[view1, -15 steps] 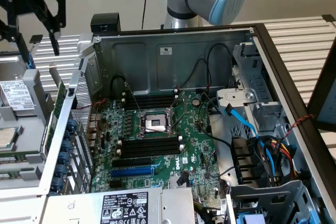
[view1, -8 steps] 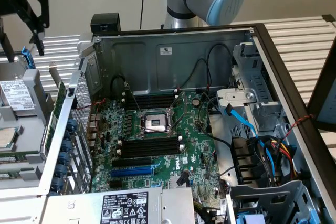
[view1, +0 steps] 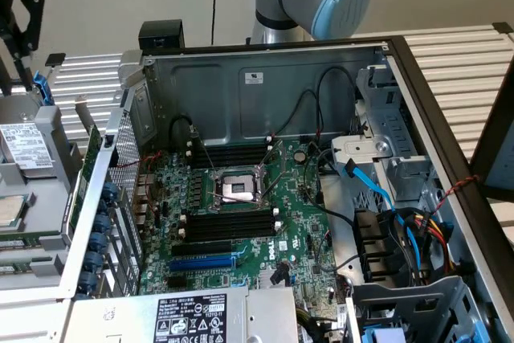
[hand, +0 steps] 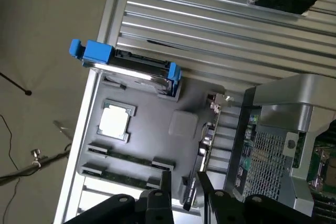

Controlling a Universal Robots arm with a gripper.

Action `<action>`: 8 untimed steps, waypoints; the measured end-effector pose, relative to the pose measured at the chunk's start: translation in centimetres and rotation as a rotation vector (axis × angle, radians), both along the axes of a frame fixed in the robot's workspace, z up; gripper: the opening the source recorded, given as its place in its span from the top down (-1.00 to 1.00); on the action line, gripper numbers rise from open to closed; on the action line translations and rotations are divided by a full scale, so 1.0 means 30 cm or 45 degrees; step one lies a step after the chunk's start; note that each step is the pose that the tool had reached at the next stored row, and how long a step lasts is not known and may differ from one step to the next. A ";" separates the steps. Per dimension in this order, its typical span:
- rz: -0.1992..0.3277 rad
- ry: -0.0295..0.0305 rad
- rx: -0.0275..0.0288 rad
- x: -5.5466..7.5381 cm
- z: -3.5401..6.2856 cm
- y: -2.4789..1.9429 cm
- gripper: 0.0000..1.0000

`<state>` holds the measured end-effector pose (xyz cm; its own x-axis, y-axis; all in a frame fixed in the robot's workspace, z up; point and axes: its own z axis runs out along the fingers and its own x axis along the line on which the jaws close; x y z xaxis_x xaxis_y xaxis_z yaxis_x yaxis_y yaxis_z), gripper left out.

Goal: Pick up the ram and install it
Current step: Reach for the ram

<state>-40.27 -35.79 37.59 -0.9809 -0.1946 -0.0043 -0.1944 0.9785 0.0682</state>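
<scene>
- Pick-up step, by my reading: gripper (hand: 184, 177) fingers spread, empty above the tray, not yet clamped.
- Expansion card stands on edge at the gray tray (hand: 149, 132) rim, beside the computer case (view1: 265, 78).
- A grasp here calls for fingers square on a thin board.
- Tray also holds a hard drive (hand: 131, 66), a CPU (hand: 114, 120) and two flat memory sticks (hand: 128, 157).

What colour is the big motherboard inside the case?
The motherboard is green, clearest in exterior view.

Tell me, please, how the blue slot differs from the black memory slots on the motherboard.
The blue slot is a single, shorter strip; the black memory slots are longer and grouped side by side. Both run parallel on the motherboard and look empty.
</scene>
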 end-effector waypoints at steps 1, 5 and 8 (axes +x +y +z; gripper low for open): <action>0.000 -0.0001 0.0000 -0.015 -0.003 0.005 0.40; 0.000 -0.0001 0.0000 -0.076 -0.013 0.024 0.54; 0.001 -0.0003 0.0013 -0.121 -0.022 0.031 0.54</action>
